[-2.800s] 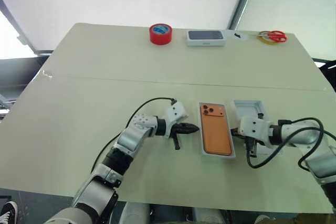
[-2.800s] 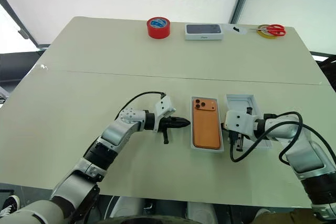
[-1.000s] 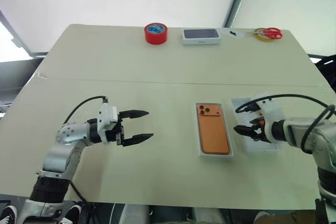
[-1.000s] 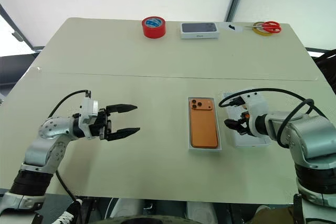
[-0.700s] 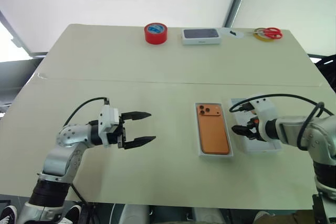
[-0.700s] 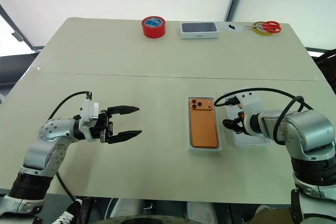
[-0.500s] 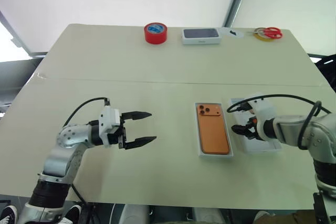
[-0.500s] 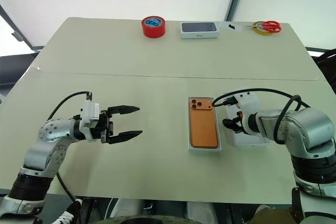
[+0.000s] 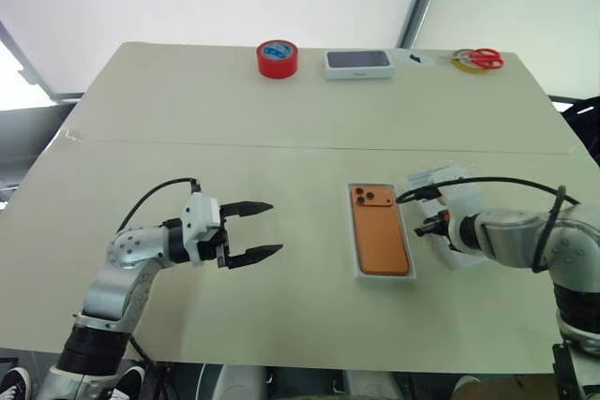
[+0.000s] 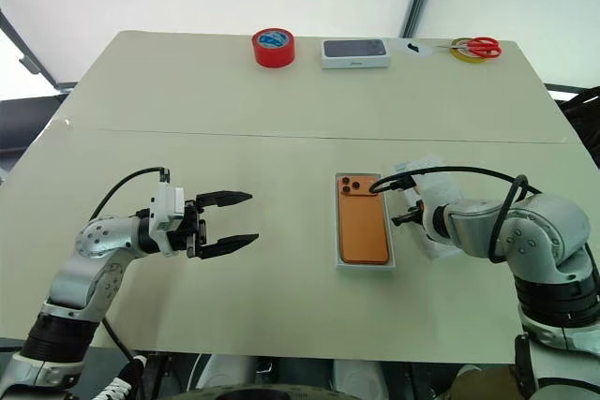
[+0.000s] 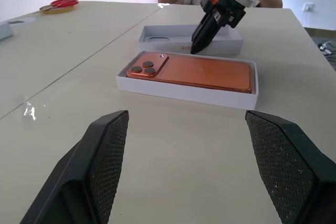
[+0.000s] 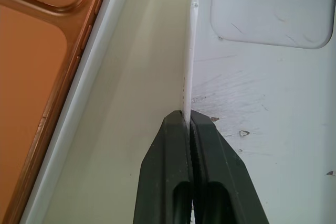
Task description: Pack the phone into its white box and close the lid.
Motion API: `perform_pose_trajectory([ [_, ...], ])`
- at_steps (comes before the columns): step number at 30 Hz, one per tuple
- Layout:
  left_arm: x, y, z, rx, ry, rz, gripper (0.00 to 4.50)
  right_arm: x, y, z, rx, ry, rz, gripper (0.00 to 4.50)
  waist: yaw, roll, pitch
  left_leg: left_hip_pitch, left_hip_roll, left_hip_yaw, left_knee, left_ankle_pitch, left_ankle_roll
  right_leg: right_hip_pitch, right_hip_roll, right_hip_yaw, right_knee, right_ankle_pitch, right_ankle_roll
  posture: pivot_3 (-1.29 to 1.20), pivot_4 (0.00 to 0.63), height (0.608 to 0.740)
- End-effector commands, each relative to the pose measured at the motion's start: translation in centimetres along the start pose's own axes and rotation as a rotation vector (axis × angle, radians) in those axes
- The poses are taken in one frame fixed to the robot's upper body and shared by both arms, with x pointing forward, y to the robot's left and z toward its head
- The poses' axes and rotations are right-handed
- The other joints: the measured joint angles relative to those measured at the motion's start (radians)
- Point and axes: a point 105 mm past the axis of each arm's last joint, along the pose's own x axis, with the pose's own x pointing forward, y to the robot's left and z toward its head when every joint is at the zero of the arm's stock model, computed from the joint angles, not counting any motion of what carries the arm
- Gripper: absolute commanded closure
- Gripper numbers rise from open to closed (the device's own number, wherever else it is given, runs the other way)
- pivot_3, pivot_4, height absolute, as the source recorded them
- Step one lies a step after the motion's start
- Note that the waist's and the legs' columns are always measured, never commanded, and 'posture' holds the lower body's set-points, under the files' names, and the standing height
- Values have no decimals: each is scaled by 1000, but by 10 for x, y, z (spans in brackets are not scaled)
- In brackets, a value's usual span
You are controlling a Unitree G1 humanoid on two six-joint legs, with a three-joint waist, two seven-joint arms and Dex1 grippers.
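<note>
The phone (image 9: 382, 242) already lies in the white box (image 11: 185, 91). The right gripper (image 12: 187, 124) pinches the lid (image 12: 273, 77) wall between closed fingers; next, lift it over the box. The left gripper (image 9: 255, 229) hovers wide open, empty.

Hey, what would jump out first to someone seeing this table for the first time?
The orange phone lying camera side up in the white box at the table's middle. Just right of it, the right gripper pinches the lid by its wall. At the far edge sits a red tape roll.
</note>
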Motion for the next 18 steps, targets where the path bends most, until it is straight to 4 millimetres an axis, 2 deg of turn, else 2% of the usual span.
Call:
perform_pose_trajectory([
  [1,3,-2,10,52,-19,-12,744,1,-2,4,52,-5,-4,4444,0,0,0,0,0,0,0,0,0,0,0,0,0,0,0,0,150,740],
  [4,4,-1,10,50,-20,-11,744,0,-2,8,50,-9,-10,4444,0,0,0,0,0,0,0,0,0,0,0,0,0,0,0,0,150,740],
  [8,5,5,7,46,-8,3,744,-4,-11,32,113,-96,-67,4444,0,0,0,-1,0,0,0,0,0,-1,0,0,0,0,0,0,150,740],
  [10,5,5,6,27,-5,-7,1283,-9,-13,57,148,-211,-83,4500,0,0,0,-2,0,0,0,0,0,-2,1,0,1,0,0,0,150,740],
  [12,5,7,6,28,-8,1,2038,-16,-14,75,134,-317,-106,4500,0,1,0,-3,0,0,0,0,0,-4,1,0,1,0,0,0,150,740],
  [15,7,10,6,17,-19,13,3558,-24,11,107,205,-542,99,4500,1,1,0,-6,0,0,0,0,0,-6,1,0,0,0,0,0,150,740],
  [17,9,11,6,-11,-32,22,4476,-26,30,114,277,-618,247,4500,-1,0,0,-6,0,0,0,0,0,-6,1,0,1,0,0,0,150,740],
  [18,11,13,6,-9,-38,35,4476,-28,41,116,321,-653,331,4500,-1,0,0,-6,0,0,0,0,0,-6,2,0,1,0,0,0,150,740],
])
